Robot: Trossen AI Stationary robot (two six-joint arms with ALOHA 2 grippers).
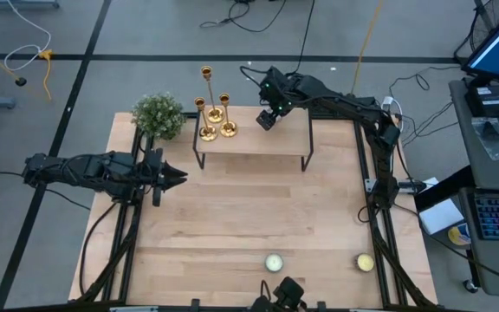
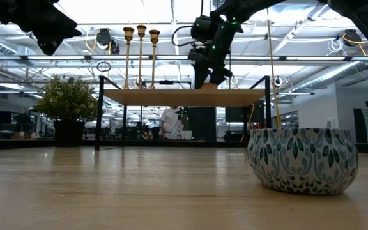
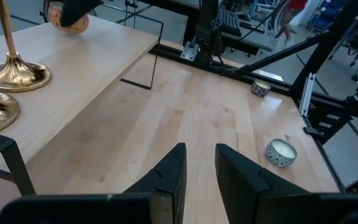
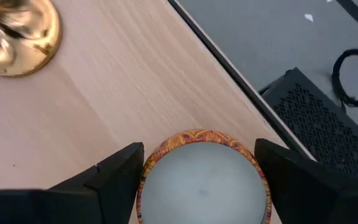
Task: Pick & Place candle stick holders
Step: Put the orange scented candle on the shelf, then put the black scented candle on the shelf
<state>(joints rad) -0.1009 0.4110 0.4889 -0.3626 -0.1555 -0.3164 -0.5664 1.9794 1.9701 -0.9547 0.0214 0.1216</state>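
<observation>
Candle stick holders: three gold candle stick holders (image 1: pixel 215 117) stand upright in a tight cluster at the left end of a small raised wooden shelf (image 1: pixel 254 139) at the table's far side; in the low view their stems (image 2: pixel 140 54) rise side by side above the shelf top; no gripper touches them
Right gripper: the right gripper (image 1: pixel 268 118) is over the shelf top, to the right of the gold cluster and apart from it; in the right wrist view its two dark fingers (image 4: pixel 114 177) stand wide on either side of a small round candle in an orange patterned cup (image 4: pixel 201 177), which sits between them on the shelf surface; whether the fingers press its sides I cannot tell
Nearest gold base: one flared base (image 4: pixel 17 34) shows on the shelf near that candle, not touching it
Left gripper: the left gripper (image 1: pixel 173 176) hangs over the table's left side, in front of the shelf, pointing toward the middle; fingers (image 3: pixel 166 180) narrow, a slim gap between them, nothing in it
Plant: a green bushy plant (image 1: pixel 158 115) stands just left of the shelf
Other candles: a white candle (image 1: pixel 273 262) and a yellow candle (image 1: pixel 364 262) sit near the table's front edge, well apart from the shelf
Table: pale wood table (image 1: pixel 241 217)
</observation>
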